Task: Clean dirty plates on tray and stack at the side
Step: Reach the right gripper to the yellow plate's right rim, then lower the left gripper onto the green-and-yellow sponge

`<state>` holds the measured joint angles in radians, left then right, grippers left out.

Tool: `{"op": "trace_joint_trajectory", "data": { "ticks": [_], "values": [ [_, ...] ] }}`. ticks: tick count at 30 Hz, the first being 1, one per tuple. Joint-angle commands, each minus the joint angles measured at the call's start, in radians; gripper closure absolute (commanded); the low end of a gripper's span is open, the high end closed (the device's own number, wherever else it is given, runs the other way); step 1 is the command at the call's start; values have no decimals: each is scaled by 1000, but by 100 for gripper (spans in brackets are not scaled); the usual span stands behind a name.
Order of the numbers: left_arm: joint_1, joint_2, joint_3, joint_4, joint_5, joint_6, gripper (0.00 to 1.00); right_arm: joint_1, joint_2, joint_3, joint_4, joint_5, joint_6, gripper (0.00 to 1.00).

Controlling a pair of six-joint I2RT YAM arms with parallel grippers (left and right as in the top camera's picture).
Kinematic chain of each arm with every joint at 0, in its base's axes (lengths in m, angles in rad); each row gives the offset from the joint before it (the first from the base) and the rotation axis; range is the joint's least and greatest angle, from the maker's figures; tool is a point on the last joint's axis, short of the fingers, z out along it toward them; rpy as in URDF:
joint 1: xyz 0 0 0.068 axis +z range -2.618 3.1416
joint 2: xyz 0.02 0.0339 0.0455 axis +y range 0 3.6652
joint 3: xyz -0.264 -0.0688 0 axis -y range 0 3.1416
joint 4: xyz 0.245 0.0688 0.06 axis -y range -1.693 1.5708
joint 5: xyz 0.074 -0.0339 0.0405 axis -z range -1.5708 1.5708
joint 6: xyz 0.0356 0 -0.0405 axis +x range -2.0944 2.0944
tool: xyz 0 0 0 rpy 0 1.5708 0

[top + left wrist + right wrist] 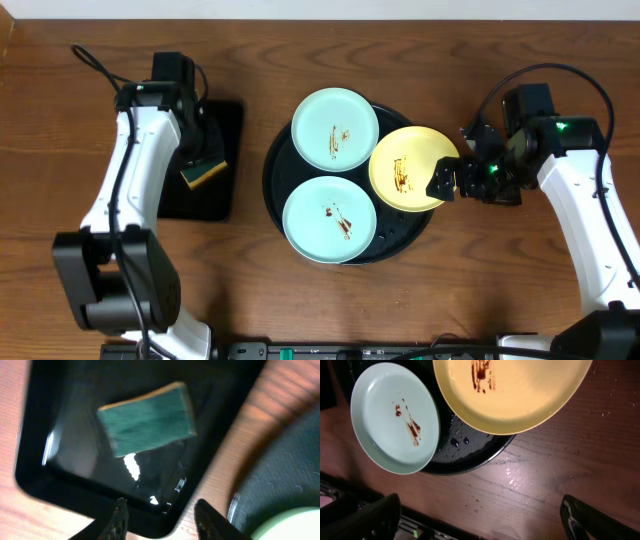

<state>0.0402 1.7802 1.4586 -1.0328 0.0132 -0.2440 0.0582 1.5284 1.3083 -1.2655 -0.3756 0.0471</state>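
The round black tray (274, 172) sits mid-table, and the three plates crowd it from rim to rim. One mint plate (335, 129) lies at the far side. A second mint plate (329, 219) lies at the near side, with its outer edge passing the tray's rim over the wood. The yellow plate (410, 168) lies to the right and hangs well out past the tray's right rim. All three carry brown smears, and their rims lie just beside one another; I cannot tell whether they touch. The right gripper (480, 505) hovers high just off the yellow plate's overhanging edge. Its jaws are spread wide with nothing between them, and the plate's rim lies ahead of the fingertips (375, 515) rather than inside them. Bare, speckled wood of the table (500, 300) shows under that gripper and along the tray's near right curve. The left arm reaches over the rectangular black tray (60, 485), which lies to the left of the round one, with a strip of bare wood between the two trays. A green-faced sponge (147, 417) with a yellow underside lies flat in it, skewed to the tray's walls. The left gripper (162, 515) hangs over the inside of the rectangular tray. Its jaws stand moderately apart and hold nothing, and the sponge lies ahead of the tips, apart from them.
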Motion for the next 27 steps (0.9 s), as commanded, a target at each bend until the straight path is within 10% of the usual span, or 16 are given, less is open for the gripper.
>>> {"op": "trace_joint_trajectory", "data": {
  "ticks": [1,11,19,27],
  "values": [
    [39,4,18,-25,-140,-232,63,2,-16,19,-3,-18,-31,1],
    [125,2,18,-60,-119,-449,41,2,-16,19,-3,-18,-64,1],
    [124,2,18,79,289,108,33,2,-16,19,-3,-18,-90,1],
    [124,2,18,89,346,493,22,2,-16,19,-6,-18,-98,1]
  ]
}}
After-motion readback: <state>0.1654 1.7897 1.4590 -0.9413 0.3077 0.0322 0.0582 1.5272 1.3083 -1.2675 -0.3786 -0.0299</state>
